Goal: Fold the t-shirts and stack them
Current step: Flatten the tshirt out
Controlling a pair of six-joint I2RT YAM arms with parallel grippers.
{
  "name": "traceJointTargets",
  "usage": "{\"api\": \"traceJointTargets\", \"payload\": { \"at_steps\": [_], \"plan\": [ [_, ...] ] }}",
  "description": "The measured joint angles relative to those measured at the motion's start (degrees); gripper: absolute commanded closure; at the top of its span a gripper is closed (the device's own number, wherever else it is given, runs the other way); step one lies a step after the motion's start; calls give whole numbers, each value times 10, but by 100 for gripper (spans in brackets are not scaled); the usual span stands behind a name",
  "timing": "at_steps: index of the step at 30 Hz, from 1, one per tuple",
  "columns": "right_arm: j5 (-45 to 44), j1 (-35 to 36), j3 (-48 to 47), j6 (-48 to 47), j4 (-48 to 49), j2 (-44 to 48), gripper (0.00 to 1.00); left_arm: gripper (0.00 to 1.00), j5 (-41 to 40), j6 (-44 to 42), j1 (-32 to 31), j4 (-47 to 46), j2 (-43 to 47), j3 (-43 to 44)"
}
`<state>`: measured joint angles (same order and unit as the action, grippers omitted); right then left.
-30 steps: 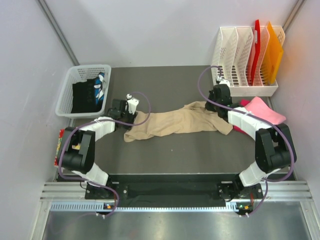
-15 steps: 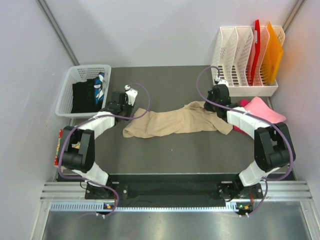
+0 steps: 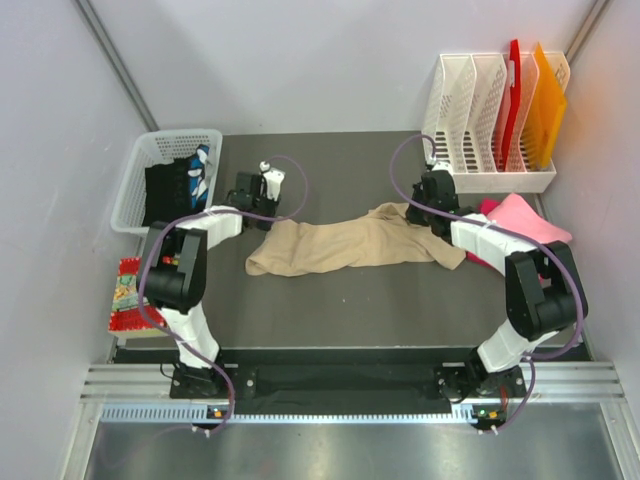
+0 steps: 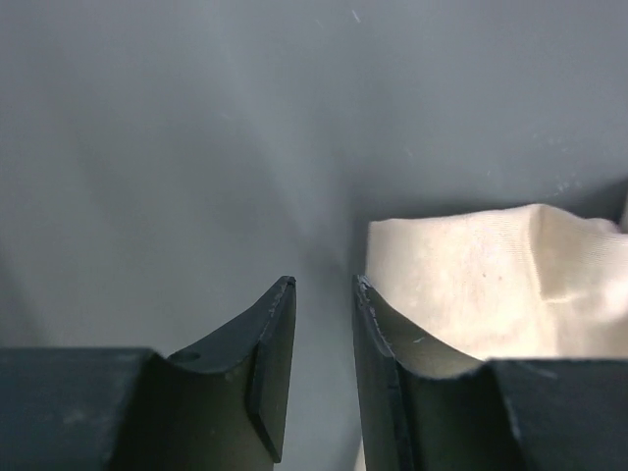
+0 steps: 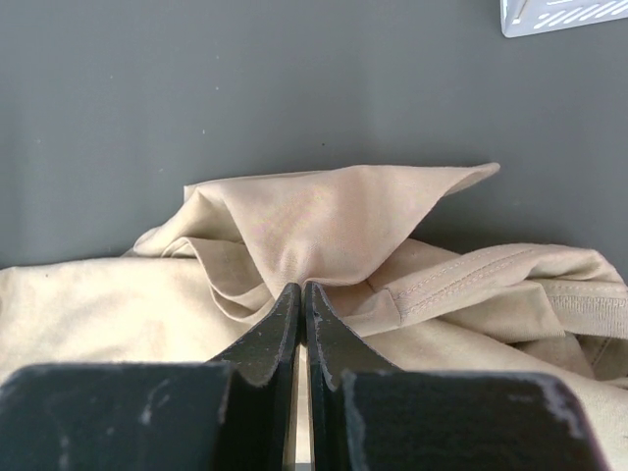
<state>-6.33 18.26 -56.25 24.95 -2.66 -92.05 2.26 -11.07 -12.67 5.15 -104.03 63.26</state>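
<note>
Overhead, the tan t-shirt (image 3: 350,243) is seen strung out in a rumpled band across the middle of the surface (image 3: 340,310), and the pink t-shirt (image 3: 525,220) is bunched at the right edge, beside the right arm. From the left wrist, the left end effector (image 4: 324,285) is shown slightly spread with nothing between its fingers, and the shirt's end lies just beside it. From the right wrist, the right end effector (image 5: 302,289) is pressed together, apparently pinching a raised fold of tan cloth. The fabric is judged light and limp, so it is best taken at hems or corners.
</note>
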Motion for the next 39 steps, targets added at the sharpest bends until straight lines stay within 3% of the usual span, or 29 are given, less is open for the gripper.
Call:
{"api": "traceJointTargets", "payload": {
  "at_steps": [14, 29, 39],
  "plan": [
    [0, 5, 0, -6, 0, 0, 100, 68, 29, 7, -16, 2, -88, 80],
    [0, 5, 0, -9, -1, -3, 100, 63, -2, 16, -20, -1, 3, 41],
    [0, 8, 0, -9, -1, -3, 100, 62, 12, 22, -24, -2, 3, 28]
  ]
}}
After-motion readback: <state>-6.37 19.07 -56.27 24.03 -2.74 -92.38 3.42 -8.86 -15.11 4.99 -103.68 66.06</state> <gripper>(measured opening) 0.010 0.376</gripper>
